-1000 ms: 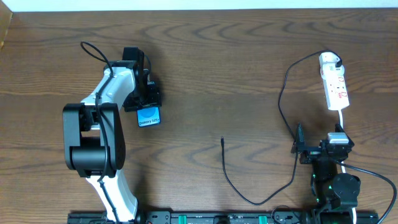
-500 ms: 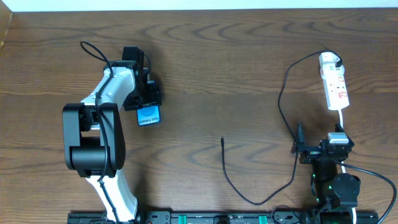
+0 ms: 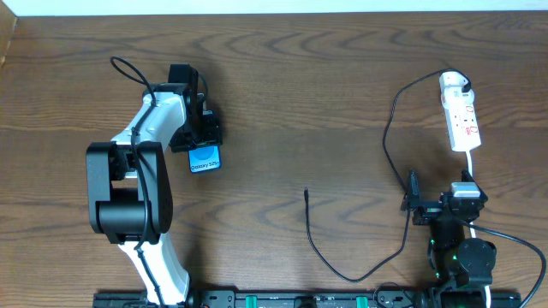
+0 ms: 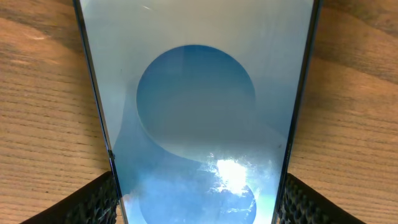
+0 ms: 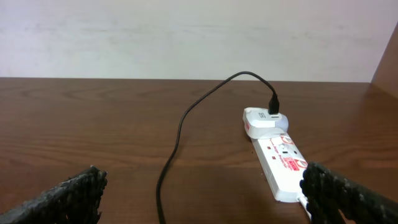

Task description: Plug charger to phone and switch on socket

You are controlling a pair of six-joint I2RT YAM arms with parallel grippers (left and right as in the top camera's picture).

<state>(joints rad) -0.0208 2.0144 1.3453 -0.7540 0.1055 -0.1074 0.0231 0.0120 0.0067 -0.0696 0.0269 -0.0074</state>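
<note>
The phone (image 3: 205, 159), with its blue screen and dark text, lies on the wooden table at the left. My left gripper (image 3: 199, 137) is shut on its far end. In the left wrist view the phone (image 4: 196, 106) fills the frame, with my left gripper's (image 4: 196, 202) fingers against both of its edges. The charger's black cable (image 3: 387, 137) runs from the white adapter (image 3: 454, 83) to the plug tip (image 3: 306, 192), which lies loose at mid-table. The adapter sits in the socket (image 3: 463, 120), a white power strip at the far right. My right gripper (image 3: 428, 208) is open and empty, near the table's front edge. The right wrist view shows my right gripper (image 5: 205, 199), the cable (image 5: 180, 130) and the socket (image 5: 280, 163).
The socket's thick white cord (image 3: 472, 162) runs toward the right arm's base. The cable loops close to the right gripper's left side. A pale wall (image 5: 186, 37) stands behind the table's far edge.
The phone has shifted very slightly toward the left gripper. The right arm and the cable have not moved.
</note>
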